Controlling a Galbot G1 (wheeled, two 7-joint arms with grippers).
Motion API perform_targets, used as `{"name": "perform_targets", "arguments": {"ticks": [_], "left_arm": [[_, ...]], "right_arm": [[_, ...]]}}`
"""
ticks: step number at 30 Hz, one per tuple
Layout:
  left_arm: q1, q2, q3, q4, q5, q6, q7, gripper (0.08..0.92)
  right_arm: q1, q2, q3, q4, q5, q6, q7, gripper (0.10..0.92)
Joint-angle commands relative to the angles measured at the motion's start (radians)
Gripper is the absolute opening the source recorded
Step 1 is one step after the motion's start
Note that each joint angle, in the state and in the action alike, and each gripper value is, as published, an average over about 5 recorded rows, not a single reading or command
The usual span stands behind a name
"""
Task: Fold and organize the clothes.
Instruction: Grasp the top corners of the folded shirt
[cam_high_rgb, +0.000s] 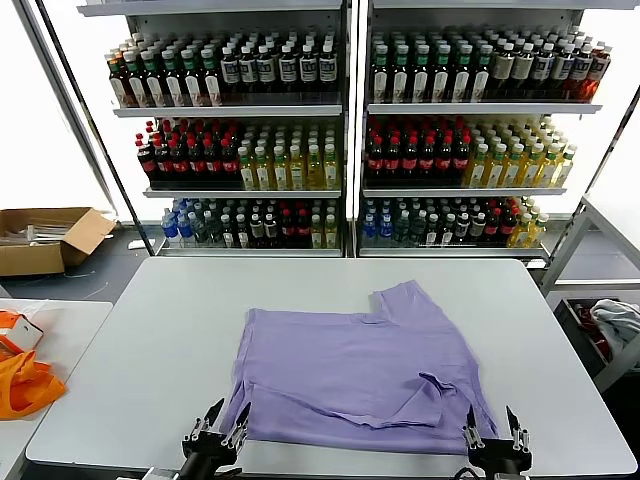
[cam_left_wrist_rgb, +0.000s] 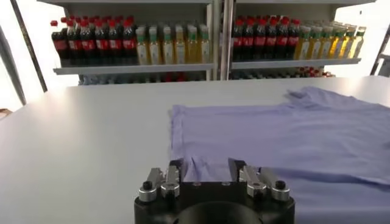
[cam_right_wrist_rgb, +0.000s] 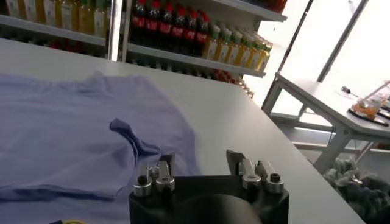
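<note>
Hovering at the near edge of the bench, both claws sit low and empty. Left claw (cam_high_rgb: 215, 428): fingers apart, nothing between them, poised just at the near left hem corner of the shirt. Right claw (cam_high_rgb: 492, 433): fingers likewise apart, empty, just off the near right corner.

Light purple short-sleeved T-shirt of soft fabric (cam_high_rgb: 355, 375): lies flat on the white rectangular bench (cam_high_rgb: 150, 330), roughly centred, partly folded already. One sleeve pokes out toward the far right. A small raised fold sits near the right claw's side; the right wrist view shows it as a curled flap (cam_right_wrist_rgb: 131, 139) just ahead of that claw. No printed graphic visible from here.

Key relation for you: the shirt lies straight ahead of both claws, away from the robot, its long axis running left to right across the bench. Each claw has its own near corner; neither is clearly the closer. The left wrist view shows the hem directly in front of the left fingers (cam_left_wrist_rgb: 172, 176).

Judgement: a two-claw pinch of the near hem looks likely next. Loose fabric could slip or bunch.
</note>
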Motion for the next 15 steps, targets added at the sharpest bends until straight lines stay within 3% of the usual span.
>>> {"name": "perform_targets", "arguments": {"ticks": [1,7,15], "left_arm": [[-0.020,-0.012,-0.004,-0.017,-0.001,0.000,0.002,0.650],[-0.072,-0.011,-0.005,0.010,-0.009,0.013,0.003,0.799],[-0.120,-0.002,0.000,0.050,-0.026,0.026,0.004,0.822]], "right_arm": [[0.122,0.009,-0.027,-0.099,-0.045,-0.025,-0.018,0.803],[0.171,0.021,-0.066,-0.145,-0.046,-0.051,-0.007,0.822],[0.320,0.055,-0.106,-0.242,-0.033,-0.094,0.014,0.823]]}}
